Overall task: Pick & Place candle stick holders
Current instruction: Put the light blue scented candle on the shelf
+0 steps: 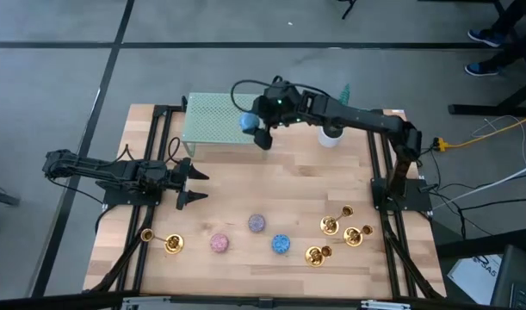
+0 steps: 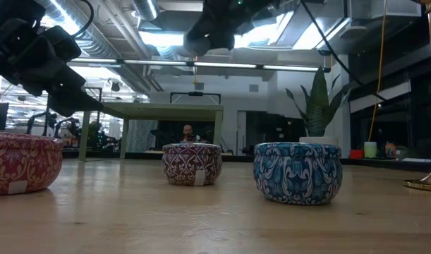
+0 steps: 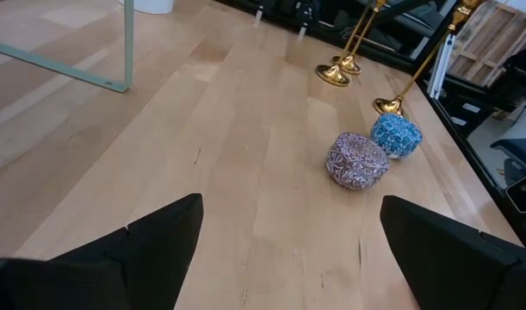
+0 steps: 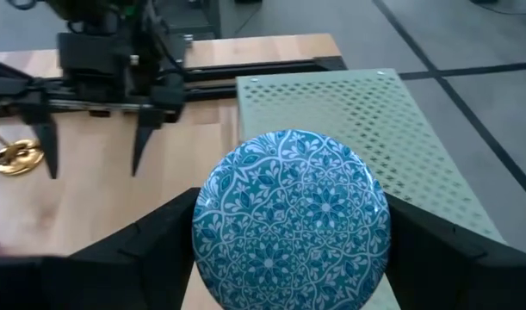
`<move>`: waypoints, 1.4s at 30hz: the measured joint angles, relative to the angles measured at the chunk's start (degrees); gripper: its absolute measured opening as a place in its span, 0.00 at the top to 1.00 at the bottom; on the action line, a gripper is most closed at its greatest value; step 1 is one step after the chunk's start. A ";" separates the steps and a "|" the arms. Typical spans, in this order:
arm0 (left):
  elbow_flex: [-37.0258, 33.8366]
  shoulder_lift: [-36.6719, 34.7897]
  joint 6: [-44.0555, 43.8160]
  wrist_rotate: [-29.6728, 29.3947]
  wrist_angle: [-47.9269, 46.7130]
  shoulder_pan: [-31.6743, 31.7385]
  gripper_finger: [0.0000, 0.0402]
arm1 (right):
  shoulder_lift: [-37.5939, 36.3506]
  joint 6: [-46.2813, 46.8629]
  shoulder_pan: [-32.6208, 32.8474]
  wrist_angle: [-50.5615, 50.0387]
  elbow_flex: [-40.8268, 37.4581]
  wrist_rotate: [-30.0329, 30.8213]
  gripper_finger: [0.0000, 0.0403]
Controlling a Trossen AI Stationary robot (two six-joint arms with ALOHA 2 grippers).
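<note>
Three gold candle stick holders (image 1: 336, 237) stand at the front right of the table. A fourth (image 1: 162, 242) stands upright at the front left. My right gripper (image 1: 256, 129) is at the far middle, shut on a round blue patterned candle tin (image 4: 290, 220), beside a green perforated platform (image 1: 215, 120). My left gripper (image 1: 190, 184) is open and empty at the table's left, above bare wood. In its wrist view (image 3: 284, 250), the holders (image 3: 336, 73) show farther off. My right gripper pinches the blue candle tin by its round side wall (image 4: 207, 232) between its two fingers (image 4: 151, 245), one on each side. The fingers come from above. The tin's patterned top faces the wrist camera. The tin is lifted clear of the table, at the platform's near edge.
A pink candle (image 1: 219, 243), a purple-grey candle (image 1: 257, 223) and a blue candle (image 1: 281, 244) sit in a row near the front edge. A white pot with a green plant (image 1: 330, 136) stands at the far right. Black frame rails run along both table sides.
</note>
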 joint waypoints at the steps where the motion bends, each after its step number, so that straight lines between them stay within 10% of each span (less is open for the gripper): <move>1: 0.00 0.00 0.00 0.00 0.00 -0.01 0.12 | 0.16 0.00 -0.43 0.05 0.00 -0.02 0.25; 42: 0.00 0.00 0.00 -0.03 -0.02 -0.02 0.12 | 10.73 18.23 -12.61 3.74 1.14 6.49 0.25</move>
